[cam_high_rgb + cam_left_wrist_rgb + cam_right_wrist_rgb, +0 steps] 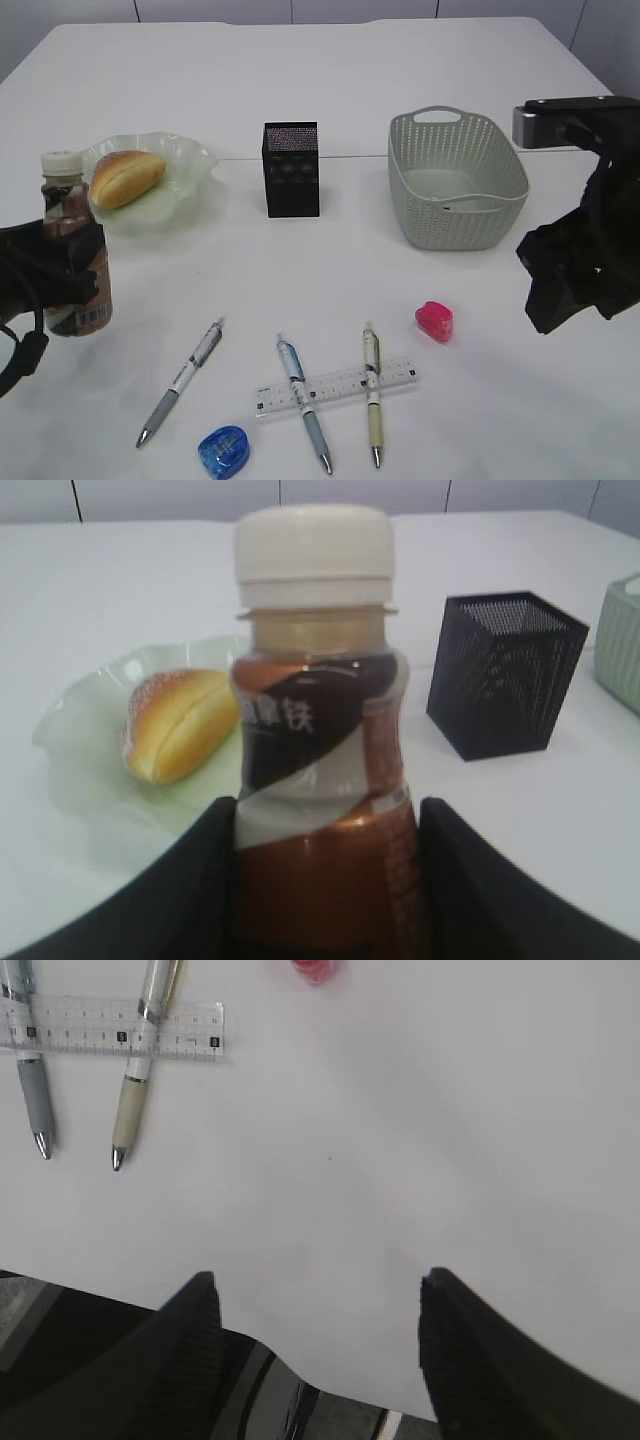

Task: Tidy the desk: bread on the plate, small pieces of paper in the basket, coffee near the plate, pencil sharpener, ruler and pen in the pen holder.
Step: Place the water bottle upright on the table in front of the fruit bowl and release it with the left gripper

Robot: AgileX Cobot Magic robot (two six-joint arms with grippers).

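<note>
The left hand [320, 880] is nearest the camera: its two black fingers [190, 890] press against opposite sides of the coffee [318, 780], gripping the lower half of the bottle, which stands upright with its white cap on top. In the exterior view this hand [50, 270] holds the coffee [72, 245] at the left edge of the desk [330, 90], just in front of the plate [190, 160]. The bread [127, 177] lies on the plate, behind and slightly right of the bottle. The pen holder [291, 168] stands upright to the right of the plate, and the basket [455, 180] stands farther right.

The right hand [320, 1330] hangs above bare desk with its fingers spread and nothing between them. Ahead of it to the left, the ruler [120, 1027] lies across two pens [135, 1090]. A pink pencil sharpener [435, 321] lies near this hand; a blue pencil sharpener [222, 450] and a third pen [182, 380] lie at front left.
</note>
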